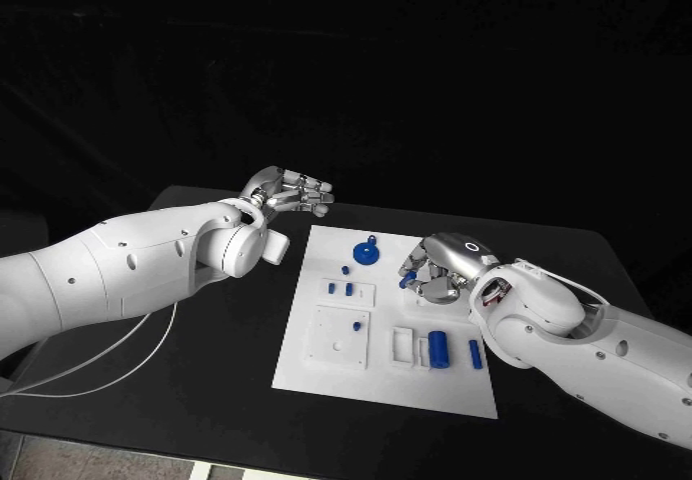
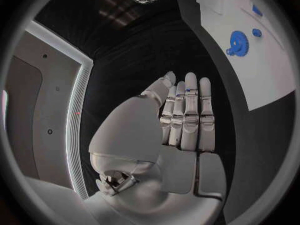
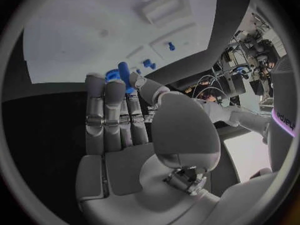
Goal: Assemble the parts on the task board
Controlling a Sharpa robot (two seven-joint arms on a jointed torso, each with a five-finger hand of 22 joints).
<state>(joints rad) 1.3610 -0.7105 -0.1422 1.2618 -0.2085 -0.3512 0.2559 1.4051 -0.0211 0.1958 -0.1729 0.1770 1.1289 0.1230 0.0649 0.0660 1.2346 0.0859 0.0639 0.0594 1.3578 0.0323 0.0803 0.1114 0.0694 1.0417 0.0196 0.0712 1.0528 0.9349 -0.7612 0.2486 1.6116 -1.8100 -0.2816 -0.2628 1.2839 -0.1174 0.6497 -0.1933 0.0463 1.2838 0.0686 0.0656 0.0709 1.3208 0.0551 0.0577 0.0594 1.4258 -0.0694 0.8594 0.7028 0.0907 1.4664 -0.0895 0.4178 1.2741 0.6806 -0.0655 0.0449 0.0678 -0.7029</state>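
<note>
Hovering above the black table [image 1: 216, 400] just off the far-left corner of the board, the robot's left hand [image 1: 289, 192] is carrying nothing; in its wrist view the silver fingers [image 2: 190, 116] are lying straight and side by side, with no part between them.

The flat white rectangular task board [image 1: 375, 385] is lying in the middle of the table, its long axis running away from the robot. Near its far end a round blue gear-like part [image 1: 366, 253] is sitting with a small stub pointing toward the far edge. Closer in, two small blue pegs [image 1: 340, 289] are standing in an oblong raised block. Near the robot's end of the board, a fat blue cylinder [image 1: 437, 348] is lying in a white cradle, its long axis in line with the board's length, and a thinner blue pin [image 1: 475, 353] is lying just beside it, pointing the same way.

Over the board's right edge, the right hand [image 1: 440, 268] is pinching a short blue rod-shaped part [image 3: 124, 73] at its fingertips; the wrist view is showing the rod sticking out past the fingers toward the board. From the head camera most of that rod is hidden behind the knuckles, with only a blue sliver showing, and which socket lies beneath it is hard to make out.
</note>
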